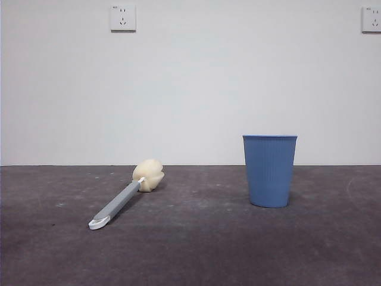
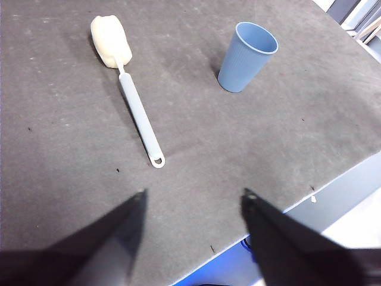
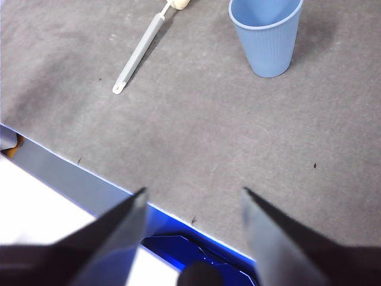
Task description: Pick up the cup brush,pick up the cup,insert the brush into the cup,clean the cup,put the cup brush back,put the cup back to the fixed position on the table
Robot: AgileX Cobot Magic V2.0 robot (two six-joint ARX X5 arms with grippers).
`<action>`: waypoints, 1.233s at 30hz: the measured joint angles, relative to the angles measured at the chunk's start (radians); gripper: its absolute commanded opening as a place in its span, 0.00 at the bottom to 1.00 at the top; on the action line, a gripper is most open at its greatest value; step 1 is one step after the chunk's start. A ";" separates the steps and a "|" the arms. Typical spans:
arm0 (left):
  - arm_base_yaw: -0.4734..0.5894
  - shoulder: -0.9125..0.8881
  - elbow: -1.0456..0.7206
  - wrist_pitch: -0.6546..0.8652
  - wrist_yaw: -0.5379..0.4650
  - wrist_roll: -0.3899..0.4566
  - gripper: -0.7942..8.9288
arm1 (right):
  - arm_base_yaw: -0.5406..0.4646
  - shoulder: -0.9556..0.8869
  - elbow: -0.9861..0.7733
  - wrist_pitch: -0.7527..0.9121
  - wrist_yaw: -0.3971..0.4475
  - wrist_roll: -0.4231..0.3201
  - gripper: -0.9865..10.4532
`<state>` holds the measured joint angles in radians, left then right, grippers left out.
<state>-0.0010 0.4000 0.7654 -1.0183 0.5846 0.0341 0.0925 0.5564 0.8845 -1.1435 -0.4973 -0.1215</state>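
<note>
Nothing begun: grey-handled cream-sponge cup brush [image 1: 126,198] lying flat, blue ribbed plastic cup [image 1: 269,171] upright (both grippers spread, empty).

Front view evenly lit, soft light, white wall [image 1: 190,83] bright without glare. Table [image 1: 196,250] dark, slightly grainy. Cup [image 1: 269,171] casts faint shadow to its right; cup brush [image 1: 126,193] has thin soft shadow beside handle. Wrist views sharp on table, pale floor beyond edge overexposed. Left gripper [image 2: 192,199] and right gripper [image 3: 191,196] dark, blurred, out of focus.
</note>
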 measured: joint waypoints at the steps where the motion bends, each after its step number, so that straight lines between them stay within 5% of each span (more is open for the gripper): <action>1: 0.000 0.000 0.000 0.000 0.000 0.000 0.67 | 0.000 0.000 0.000 0.000 0.000 0.002 0.65; 21: -0.079 0.298 0.000 0.246 -0.029 -0.056 0.66 | 0.000 0.004 0.000 0.001 0.000 0.021 0.64; 37: -0.476 0.908 0.134 0.551 -0.541 -0.216 0.66 | 0.000 0.032 0.000 0.007 0.000 0.029 0.64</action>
<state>-0.4770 1.3075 0.8997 -0.4671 0.0433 -0.1822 0.0925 0.5880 0.8845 -1.1366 -0.4973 -0.0925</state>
